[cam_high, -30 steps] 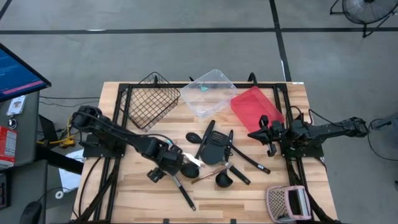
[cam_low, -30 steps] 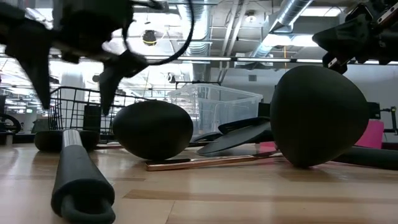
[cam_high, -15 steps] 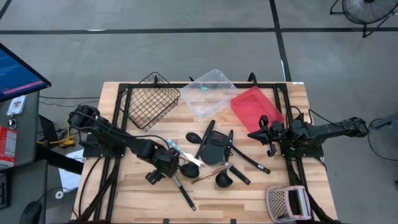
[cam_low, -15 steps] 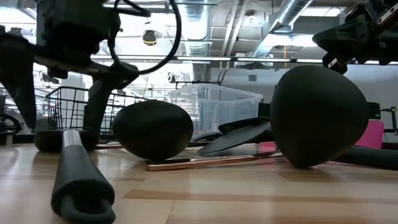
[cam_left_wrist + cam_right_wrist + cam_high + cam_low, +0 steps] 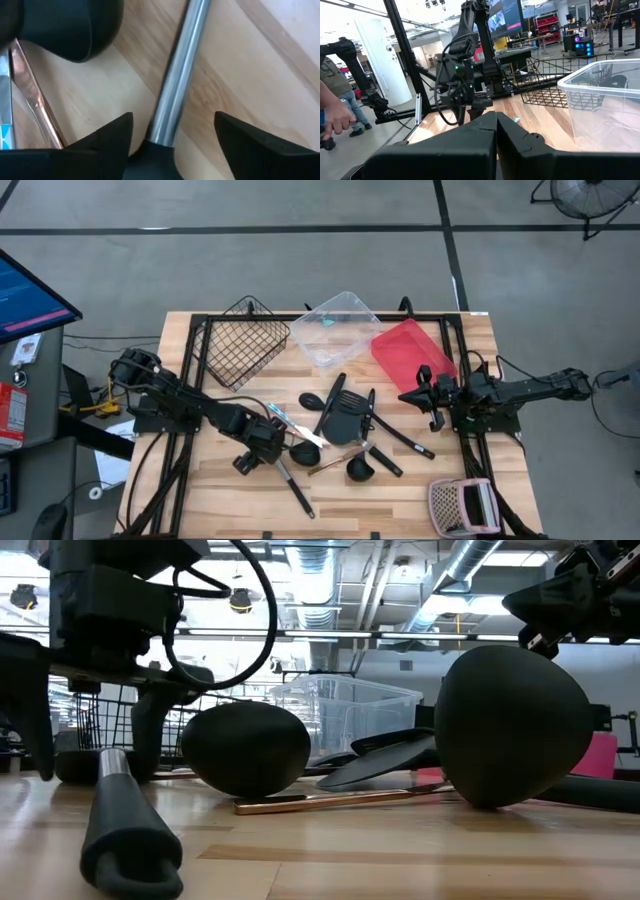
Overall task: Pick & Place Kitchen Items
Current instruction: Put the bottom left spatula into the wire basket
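Left end effector (image 5: 172, 135) fingers apart, straddling the steel-handled ladle (image 5: 175, 95); right end effector (image 5: 432, 404) closed.

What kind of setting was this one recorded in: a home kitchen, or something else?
Most likely a robotics lab or workshop, not a kitchen. The wooden table stands on a bare concrete floor, exposed ducts run along the ceiling, and the right wrist view shows monitors, red storage bins and a person.

Our left gripper (image 5: 272, 457) sits low over the worktop's left half, fingers (image 5: 112, 135) spread; our right gripper (image 5: 421, 392) waits closed by the right edge
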{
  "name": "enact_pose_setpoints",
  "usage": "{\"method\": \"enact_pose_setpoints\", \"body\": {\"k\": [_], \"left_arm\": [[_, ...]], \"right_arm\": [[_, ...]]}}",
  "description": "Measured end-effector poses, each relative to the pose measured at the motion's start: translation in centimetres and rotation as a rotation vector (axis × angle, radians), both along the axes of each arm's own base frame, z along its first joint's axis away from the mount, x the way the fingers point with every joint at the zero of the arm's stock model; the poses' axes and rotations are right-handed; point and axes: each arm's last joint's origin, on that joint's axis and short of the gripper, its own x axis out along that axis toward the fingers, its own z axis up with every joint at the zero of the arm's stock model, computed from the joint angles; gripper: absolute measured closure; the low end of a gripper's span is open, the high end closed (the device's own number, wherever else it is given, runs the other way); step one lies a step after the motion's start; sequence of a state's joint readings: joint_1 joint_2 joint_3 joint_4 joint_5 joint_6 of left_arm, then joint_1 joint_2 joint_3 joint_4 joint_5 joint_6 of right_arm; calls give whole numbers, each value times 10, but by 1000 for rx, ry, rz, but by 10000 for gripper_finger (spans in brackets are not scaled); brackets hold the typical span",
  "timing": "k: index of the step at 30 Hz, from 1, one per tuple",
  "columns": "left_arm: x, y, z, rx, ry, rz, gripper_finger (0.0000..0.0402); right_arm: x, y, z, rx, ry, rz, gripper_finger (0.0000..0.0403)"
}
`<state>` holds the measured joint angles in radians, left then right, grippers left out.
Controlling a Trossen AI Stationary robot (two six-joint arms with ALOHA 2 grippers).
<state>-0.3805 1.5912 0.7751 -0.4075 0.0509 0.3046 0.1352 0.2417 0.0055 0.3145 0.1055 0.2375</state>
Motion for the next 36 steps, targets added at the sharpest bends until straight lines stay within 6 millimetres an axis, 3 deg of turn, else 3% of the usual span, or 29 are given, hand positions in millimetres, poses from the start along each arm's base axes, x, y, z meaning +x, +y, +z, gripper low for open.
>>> {"method": "enact_pose_setpoints", "body": {"k": [20, 29, 36], "left_arm": [[-3, 1, -5, 1, -3, -13, 349], [-3, -2, -1, -116, 41, 67, 354], [-7, -1, 35, -264, -35, 249, 357]], "right_arm": [[0, 0, 0, 0, 0, 0, 403], [0, 0, 0, 0, 0, 0, 403], [0, 0, 0, 0, -1, 0, 403]]}}
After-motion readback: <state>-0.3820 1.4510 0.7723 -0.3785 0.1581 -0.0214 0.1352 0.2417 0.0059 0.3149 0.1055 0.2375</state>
